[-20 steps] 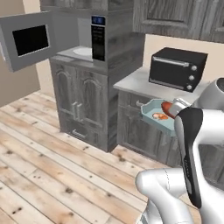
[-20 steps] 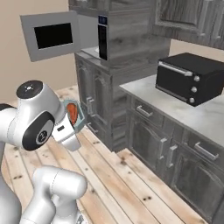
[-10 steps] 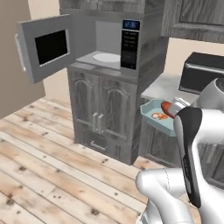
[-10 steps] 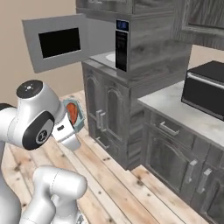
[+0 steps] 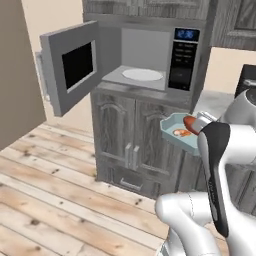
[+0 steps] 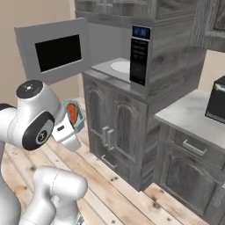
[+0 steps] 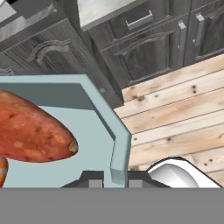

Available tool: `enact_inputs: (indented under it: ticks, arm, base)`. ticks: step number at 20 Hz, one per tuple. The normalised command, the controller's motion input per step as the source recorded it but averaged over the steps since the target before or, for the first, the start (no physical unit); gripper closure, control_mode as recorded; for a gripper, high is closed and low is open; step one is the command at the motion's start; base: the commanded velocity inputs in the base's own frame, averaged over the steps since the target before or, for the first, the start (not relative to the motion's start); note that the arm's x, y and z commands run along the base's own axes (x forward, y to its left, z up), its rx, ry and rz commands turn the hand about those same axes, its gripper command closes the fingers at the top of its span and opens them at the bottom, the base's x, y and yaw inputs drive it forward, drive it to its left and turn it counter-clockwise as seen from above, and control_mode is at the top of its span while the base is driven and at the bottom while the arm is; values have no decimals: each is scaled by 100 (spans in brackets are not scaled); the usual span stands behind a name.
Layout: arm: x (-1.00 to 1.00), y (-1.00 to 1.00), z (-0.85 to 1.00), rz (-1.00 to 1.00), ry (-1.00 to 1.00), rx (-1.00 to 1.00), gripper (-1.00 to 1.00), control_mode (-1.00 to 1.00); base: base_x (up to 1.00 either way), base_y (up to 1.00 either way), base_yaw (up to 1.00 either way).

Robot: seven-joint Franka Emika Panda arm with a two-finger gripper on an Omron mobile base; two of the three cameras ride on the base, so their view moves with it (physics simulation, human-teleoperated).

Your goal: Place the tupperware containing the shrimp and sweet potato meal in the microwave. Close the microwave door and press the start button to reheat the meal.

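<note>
My gripper point(image 7: 116, 180) is shut on the rim of the pale teal tupperware point(image 7: 100, 109), one dark tip on each side of the tub wall. The tub holds an orange-red sweet potato point(image 7: 30, 131), with a bit of shrimp point(image 7: 1, 171) at the edge. In the left base view the tupperware point(image 5: 175, 135) hangs level in front of the cabinet, below and right of the microwave point(image 5: 150, 45) opening. The microwave door point(image 5: 75, 70) stands swung open to the left, and the white turntable point(image 5: 142, 75) is bare. The right base view has the tupperware point(image 6: 80, 123) beside my arm.
Grey cabinet doors point(image 5: 125, 130) stand under the microwave, with its black control panel point(image 6: 139, 55) on the right. A stone counter point(image 6: 193, 114) with a black toaster oven point(image 6: 217, 101) lies further right. A beige wall point(image 5: 15, 75) stands at the left, above the wooden floor point(image 5: 50, 200).
The whole picture has shifted as the base drove: the microwave now stands nearer and more central. The arm's pose and its hold on the tub look unchanged.
</note>
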Motion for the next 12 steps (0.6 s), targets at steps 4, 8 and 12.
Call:
enact_inputs:
  ticks: [4,8,12]
  arm:
    - [0,0,0,0,0,0,100,100]
    - [0,0,0,0,0,0,100,100]
    - [0,0,0,0,0,0,100,100]
  base:
    - [75,43,-28]
    - [62,25,-29]
    - [59,23,-30]
